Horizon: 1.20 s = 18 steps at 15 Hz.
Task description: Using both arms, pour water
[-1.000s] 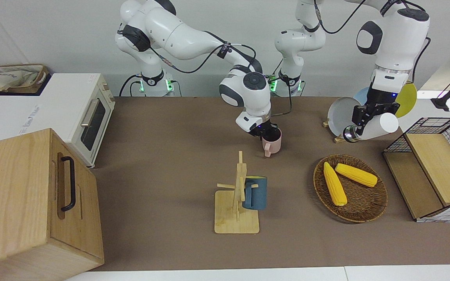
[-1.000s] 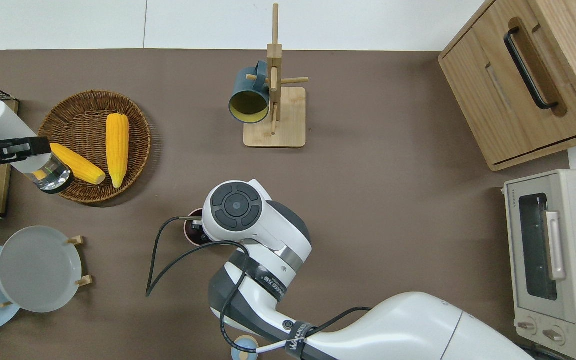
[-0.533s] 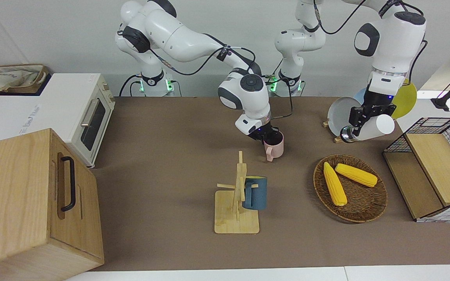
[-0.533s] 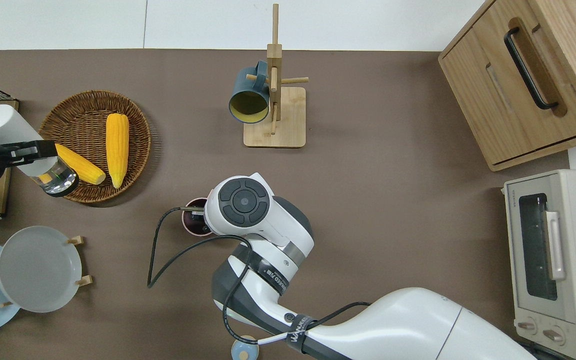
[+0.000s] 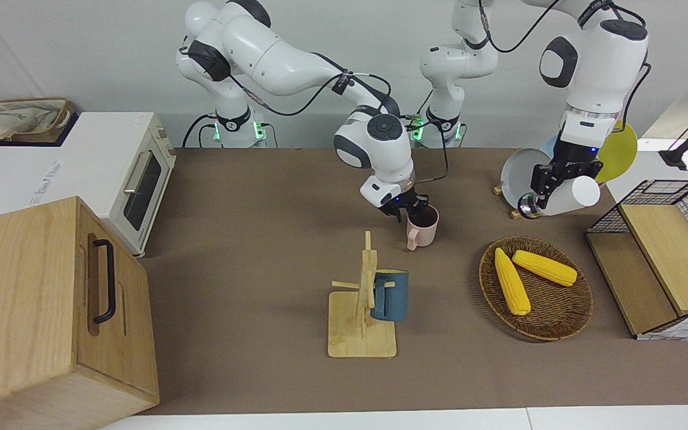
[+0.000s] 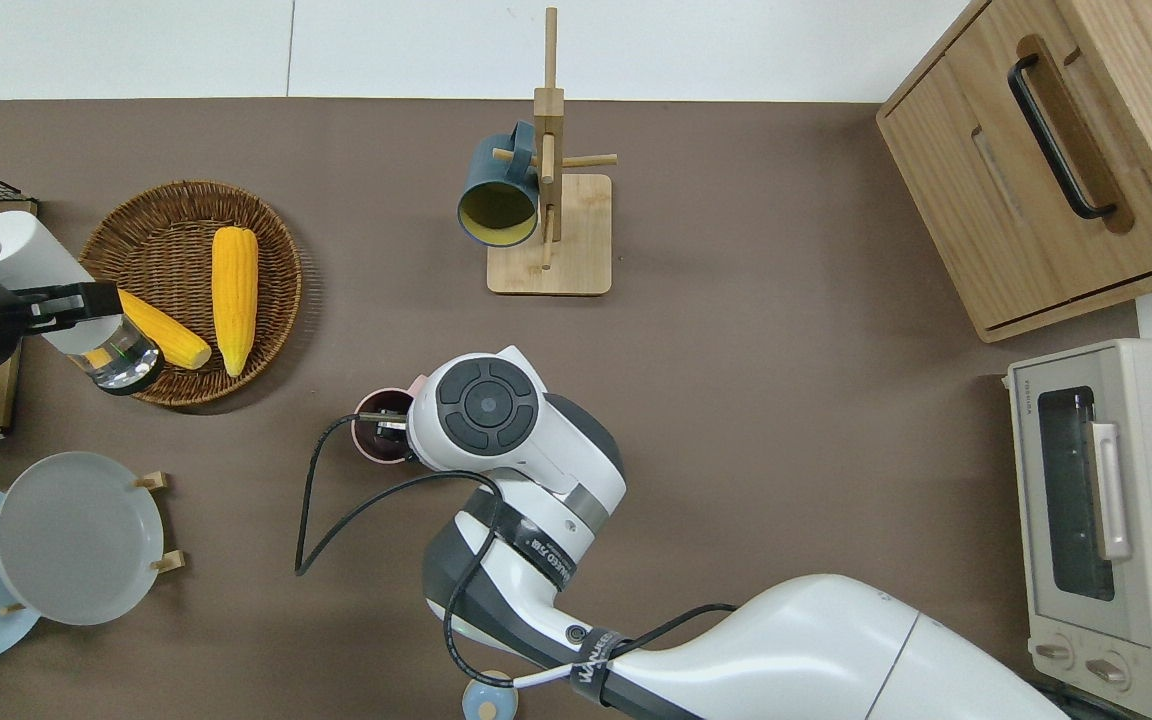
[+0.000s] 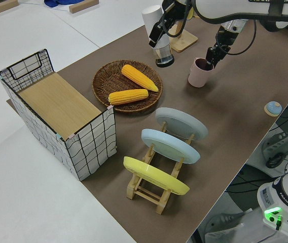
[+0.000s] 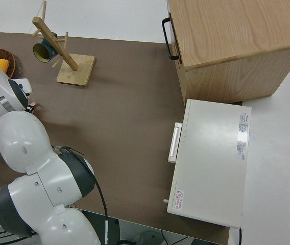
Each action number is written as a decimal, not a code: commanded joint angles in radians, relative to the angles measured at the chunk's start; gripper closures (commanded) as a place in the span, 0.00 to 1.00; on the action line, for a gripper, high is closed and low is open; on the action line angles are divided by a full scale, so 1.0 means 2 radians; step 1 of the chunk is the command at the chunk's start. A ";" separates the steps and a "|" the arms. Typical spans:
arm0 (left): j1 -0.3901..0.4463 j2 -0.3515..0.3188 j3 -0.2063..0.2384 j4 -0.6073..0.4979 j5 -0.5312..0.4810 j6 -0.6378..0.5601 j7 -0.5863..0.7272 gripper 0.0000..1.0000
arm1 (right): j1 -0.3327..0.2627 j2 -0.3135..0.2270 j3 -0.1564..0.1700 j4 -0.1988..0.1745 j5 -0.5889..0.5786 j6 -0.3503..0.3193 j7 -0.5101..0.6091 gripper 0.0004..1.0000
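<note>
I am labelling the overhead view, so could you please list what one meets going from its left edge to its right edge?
White bottle in the left gripper → wicker basket of corn → pink mug → blue mug → wooden mug rack → wooden cabinet → toaster oven.

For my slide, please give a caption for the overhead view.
Right gripper lets go of pink cup's rim; left gripper holds white bottle by wicker basket.

Table cover (image 5: 260, 239): plain brown. Mug (image 5: 423, 227): pink, dark inside. Hanging mug (image 5: 389, 295): dark teal, yellow-green inside. Corn cobs (image 5: 511, 280): yellow, in a dark brown woven basket (image 5: 559, 316). Bottle (image 5: 562, 197): white. Racked plates (image 7: 164, 152): grey-blue, blue, yellow.
</note>
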 commanded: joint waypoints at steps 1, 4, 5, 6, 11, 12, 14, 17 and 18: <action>-0.009 -0.018 -0.001 -0.013 0.015 0.010 -0.019 0.99 | 0.004 0.010 0.000 0.011 -0.008 0.007 0.013 0.26; -0.009 -0.018 -0.003 -0.013 0.015 0.010 -0.029 0.99 | 0.004 0.010 0.000 0.011 -0.008 0.007 0.013 0.01; -0.011 -0.018 -0.005 -0.013 0.015 0.010 -0.029 0.99 | 0.004 0.010 0.000 0.011 -0.008 0.007 0.013 0.01; -0.011 -0.017 -0.007 -0.013 0.015 0.010 -0.031 0.99 | 0.005 0.009 0.000 0.011 -0.008 0.005 0.013 0.01; -0.011 -0.019 -0.014 -0.019 0.015 0.010 -0.037 0.99 | 0.008 0.005 0.004 0.057 -0.013 -0.065 0.020 0.01; -0.011 -0.019 -0.014 -0.022 0.015 0.010 -0.037 0.99 | 0.008 0.002 0.006 0.070 -0.013 -0.093 0.016 0.01; -0.012 -0.022 -0.014 -0.025 0.015 0.010 -0.037 0.99 | 0.004 -0.011 0.007 0.086 -0.014 -0.147 0.010 0.01; -0.012 -0.022 -0.014 -0.026 0.015 0.007 -0.037 0.99 | -0.008 -0.038 0.007 0.090 -0.013 -0.190 -0.027 0.01; -0.012 -0.025 -0.015 -0.028 0.015 0.006 -0.037 0.99 | -0.014 -0.050 0.006 0.090 -0.014 -0.203 -0.048 0.01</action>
